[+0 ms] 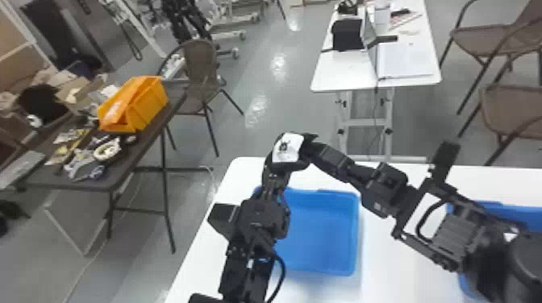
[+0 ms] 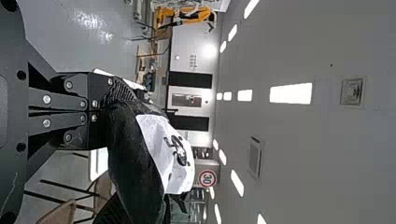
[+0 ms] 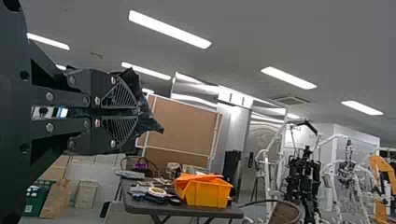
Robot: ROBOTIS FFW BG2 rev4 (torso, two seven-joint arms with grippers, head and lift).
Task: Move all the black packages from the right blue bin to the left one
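Above the left blue bin, the head view has my left gripper and my right gripper at one black package with a white label. In the left wrist view my left gripper is shut on the black package, whose label faces outward. My right gripper is shut on crinkled black wrapping in the right wrist view. The right blue bin is largely hidden under my right arm.
Both bins stand on a white table. Farther off are a dark table with an orange crate, a second white table and brown chairs. My right arm crosses over the space between the bins.
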